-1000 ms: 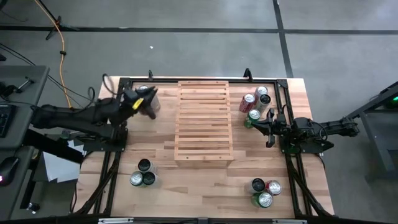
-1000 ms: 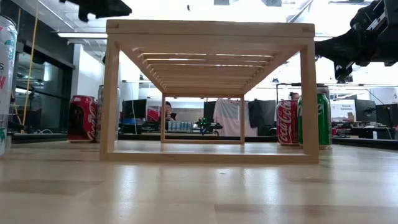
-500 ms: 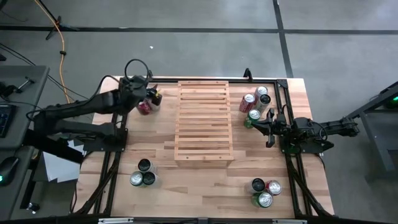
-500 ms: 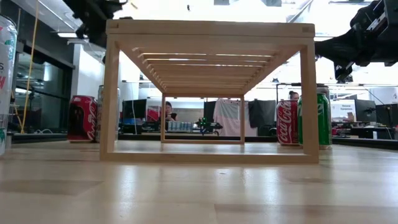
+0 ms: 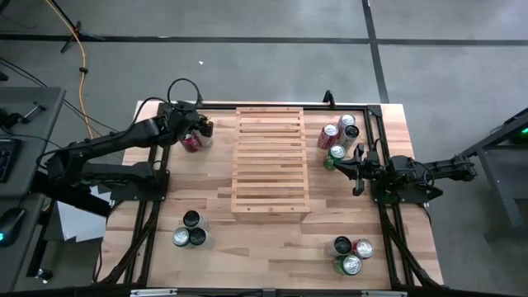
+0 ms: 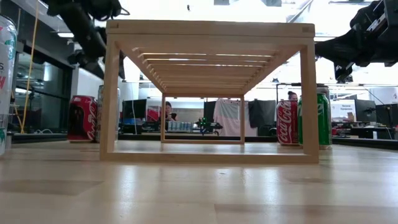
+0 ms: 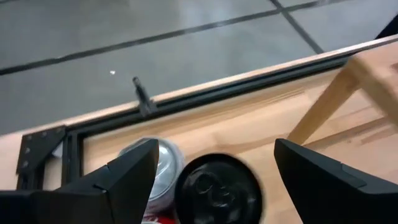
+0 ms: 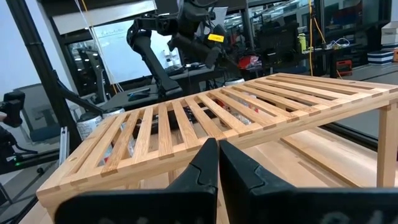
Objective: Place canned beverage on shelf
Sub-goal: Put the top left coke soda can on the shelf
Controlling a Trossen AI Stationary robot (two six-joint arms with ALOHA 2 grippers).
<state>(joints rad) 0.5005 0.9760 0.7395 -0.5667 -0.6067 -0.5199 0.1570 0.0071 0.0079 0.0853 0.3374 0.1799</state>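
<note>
the left end effector (image 5: 196, 132) is found at the far left corner of the worktop (image 5: 272, 247), poised over a small cluster of cans just beside the shelf (image 5: 269, 159). a second ago it was held higher and nearly closed, with nothing carried in it; since then it has been lowered and its fingers have been spread wide. in the left wrist view the two dark fingers (image 7: 124, 177) are seen well apart, with a black-topped can (image 7: 216, 190) between them and a silver-topped can (image 7: 158, 165) next to it; whether either is touched cannot be told. nothing is gripped. the shelf top is bare of cans, so it is judged that no can has yet been placed and that a fresh grasp is being prepared, probably on the black-topped can.

the right end effector (image 5: 358, 169) is kept hovering at the right edge of the worktop, fingers pressed together and empty, unchanged over the last second.

for writing, a red can (image 6: 286, 122) at the right in the low view is marked "coca-cola" in white script, and a green can (image 6: 314, 120) stands just beside it, its label not readable. another red can (image 6: 81, 118) at the left carries white lettering too blurred to be read. a tall pale can (image 6: 7, 81) at the left edge bears coloured print that cannot be made out.
</note>
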